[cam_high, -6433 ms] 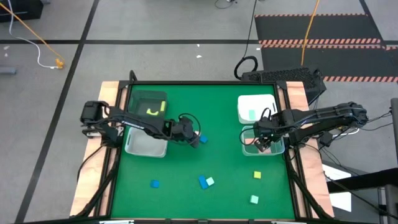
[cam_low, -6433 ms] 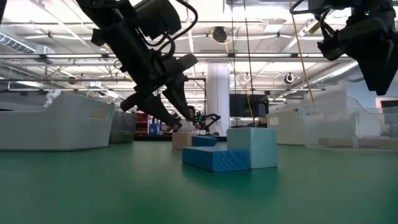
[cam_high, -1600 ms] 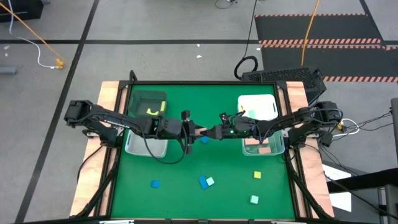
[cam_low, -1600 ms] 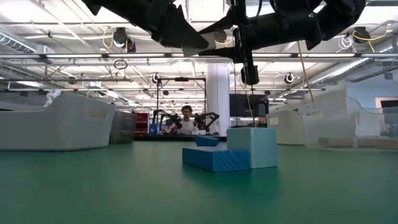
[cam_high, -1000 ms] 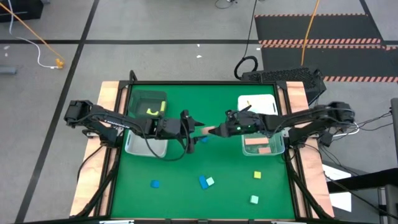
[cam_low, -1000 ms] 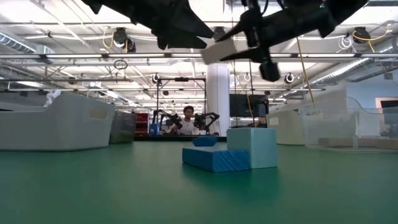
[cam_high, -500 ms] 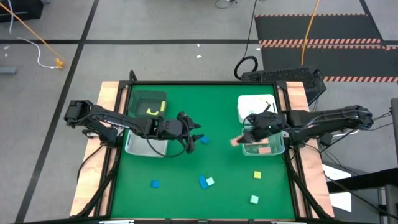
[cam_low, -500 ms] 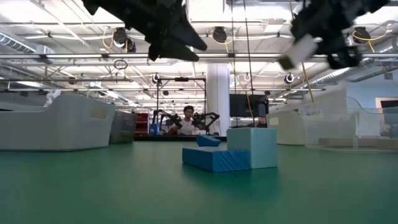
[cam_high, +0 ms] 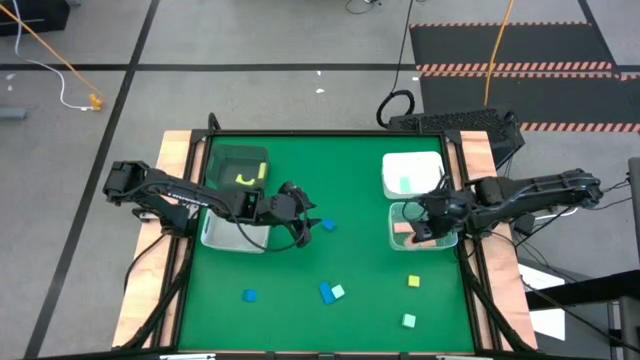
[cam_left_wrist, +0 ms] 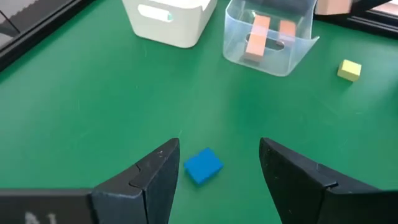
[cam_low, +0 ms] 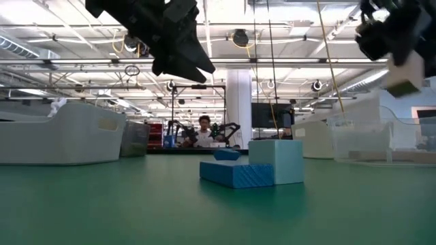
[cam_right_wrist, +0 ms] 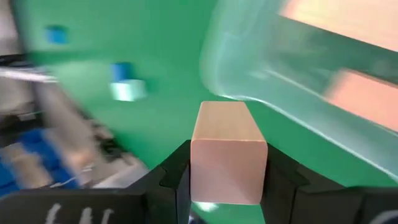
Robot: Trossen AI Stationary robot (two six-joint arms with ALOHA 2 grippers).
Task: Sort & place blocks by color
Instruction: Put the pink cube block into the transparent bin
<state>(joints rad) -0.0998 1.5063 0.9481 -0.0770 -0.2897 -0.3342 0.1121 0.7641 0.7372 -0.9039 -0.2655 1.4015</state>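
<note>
Right gripper [cam_right_wrist: 227,180] clamps a salmon block [cam_right_wrist: 228,151] over the clear bin [cam_high: 425,226], which holds two salmon blocks. Left gripper [cam_left_wrist: 217,168] parted, empty, above one blue block [cam_left_wrist: 203,165].

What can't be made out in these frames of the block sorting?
- Left white bin, high view: the left arm covers much of it, contents hidden.
- Right end effector, right wrist view: holds a pink block; the clear bin beyond is motion-blurred.
- Mint block, low view: hides whatever lies behind it.
</note>
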